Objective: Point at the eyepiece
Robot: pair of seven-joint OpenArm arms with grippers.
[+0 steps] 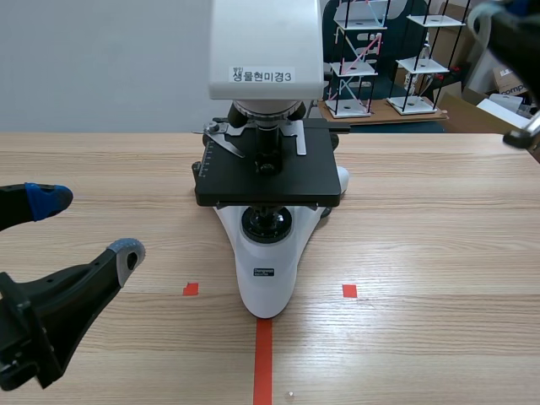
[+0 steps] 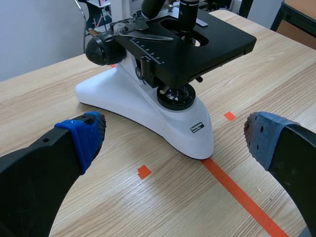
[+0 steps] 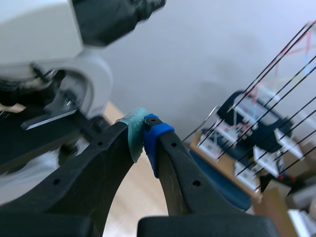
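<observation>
Eyepiece [image 3: 116, 15] black | microscope [image 1: 266, 278] marked "생물현미경3" | left end effector [image 1: 89, 226] spread | right end effector [image 3: 143, 131] closed

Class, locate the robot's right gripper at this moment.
The right gripper is up at the scene view's upper right, shut on nothing, well to the right of the microscope and its white head.

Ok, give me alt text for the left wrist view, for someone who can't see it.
A microscope with a white base and black square stage stands on a light wooden table, just ahead of the open left gripper, whose black fingers end in blue dotted pads.
</observation>
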